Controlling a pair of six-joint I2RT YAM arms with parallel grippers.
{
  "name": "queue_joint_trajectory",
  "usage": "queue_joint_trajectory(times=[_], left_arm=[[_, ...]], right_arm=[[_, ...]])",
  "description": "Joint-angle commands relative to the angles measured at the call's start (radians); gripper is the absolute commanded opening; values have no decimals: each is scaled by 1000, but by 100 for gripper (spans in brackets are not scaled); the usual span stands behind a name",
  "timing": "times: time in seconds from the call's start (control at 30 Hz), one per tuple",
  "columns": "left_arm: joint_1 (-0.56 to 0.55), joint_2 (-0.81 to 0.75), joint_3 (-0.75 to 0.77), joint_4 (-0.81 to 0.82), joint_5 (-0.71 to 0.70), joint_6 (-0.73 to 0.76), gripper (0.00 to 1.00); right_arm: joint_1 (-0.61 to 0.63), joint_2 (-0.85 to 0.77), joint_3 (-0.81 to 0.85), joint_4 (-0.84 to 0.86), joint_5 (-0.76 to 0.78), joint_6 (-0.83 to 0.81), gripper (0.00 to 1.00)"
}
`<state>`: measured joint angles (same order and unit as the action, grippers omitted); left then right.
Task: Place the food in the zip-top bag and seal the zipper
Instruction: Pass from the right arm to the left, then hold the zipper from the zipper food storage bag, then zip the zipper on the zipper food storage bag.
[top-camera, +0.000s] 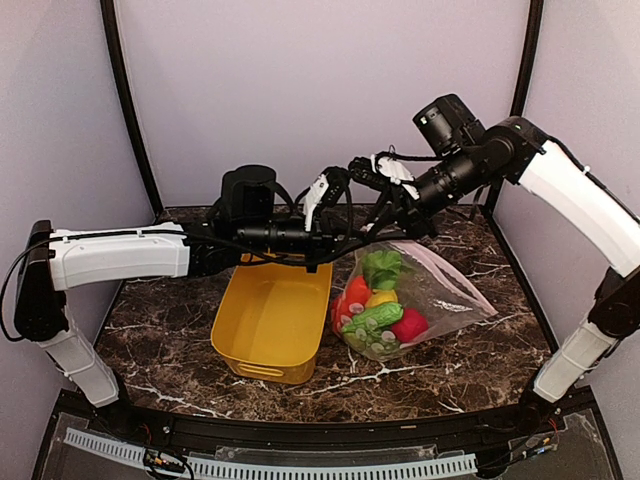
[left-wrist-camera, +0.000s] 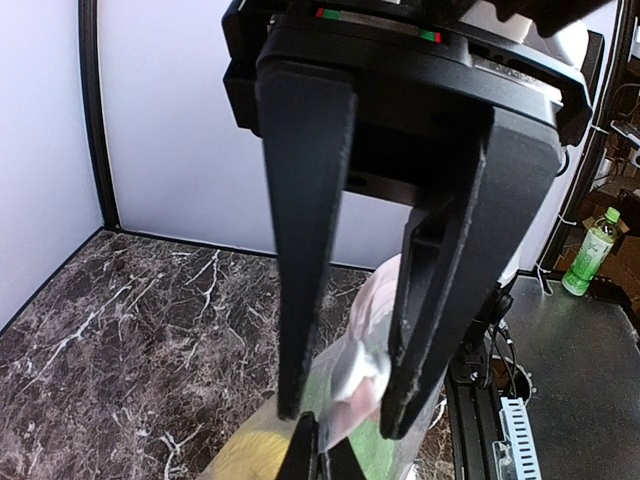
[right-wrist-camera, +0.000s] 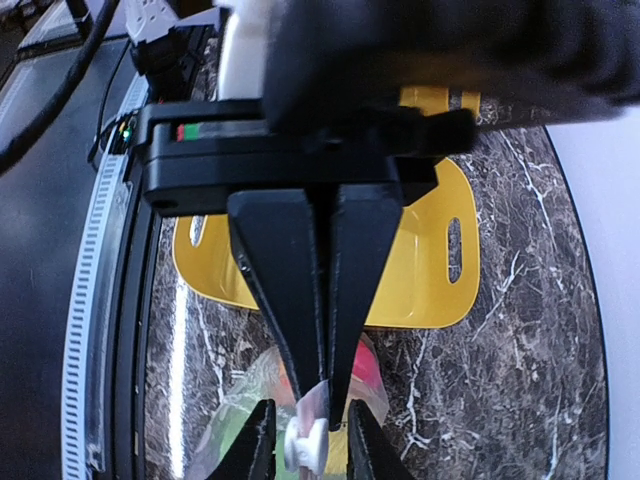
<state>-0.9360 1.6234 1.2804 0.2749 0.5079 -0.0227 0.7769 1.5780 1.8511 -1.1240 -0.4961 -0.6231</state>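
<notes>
Pale lilac walls (top-camera: 320, 80) close in a dark marble table (top-camera: 170, 330). The left arm (top-camera: 120, 255) reaches in from the left and the right arm (top-camera: 580, 195) from the right. They meet above the middle of the table, towards the back.

A yellow tub (top-camera: 262, 368) sits on the marble at centre. Just to its right is the bag (top-camera: 455, 290). The loaded bottom of the bag rests on the table and its clear upper part is drawn up towards the two claws.

The food (top-camera: 385, 320) lies heaped inside the bag's low end: a leafy green piece on top, orange-red and yellow pieces under it, then a cucumber and a red round fruit.

The left gripper (right-wrist-camera: 322, 395) is closed. Its black fingers are pressed flat together, with a fold of the bag's whitish-pink mouth edge pinched at the tips.

The right gripper (left-wrist-camera: 345, 415) faces it with its jaws apart. A whitish-pink bunch of the bag's mouth edge sits in the gap, and in the right wrist view that bunch is clear of both fingers.

How much of the zipper is pressed shut cannot be told. A green bottle (left-wrist-camera: 590, 250) stands outside the cell.
</notes>
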Motion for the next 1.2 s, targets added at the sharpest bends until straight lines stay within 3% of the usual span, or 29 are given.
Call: queue_joint_trajectory(times=[0.0, 0.43, 0.87, 1.17], left_arm=[[-6, -11, 10, 35, 7, -10, 1], [-5, -20, 1, 38, -22, -20, 1], [7, -93, -112, 120, -279, -49, 1], [14, -76, -122, 149, -327, -55, 1]], right_arm=[[-5, -35, 11, 28, 14, 21, 27], [-21, -54, -10, 26, 11, 17, 0], [-193, -106, -88, -74, -5, -46, 0], [-262, -171, -147, -113, -4, -81, 0]])
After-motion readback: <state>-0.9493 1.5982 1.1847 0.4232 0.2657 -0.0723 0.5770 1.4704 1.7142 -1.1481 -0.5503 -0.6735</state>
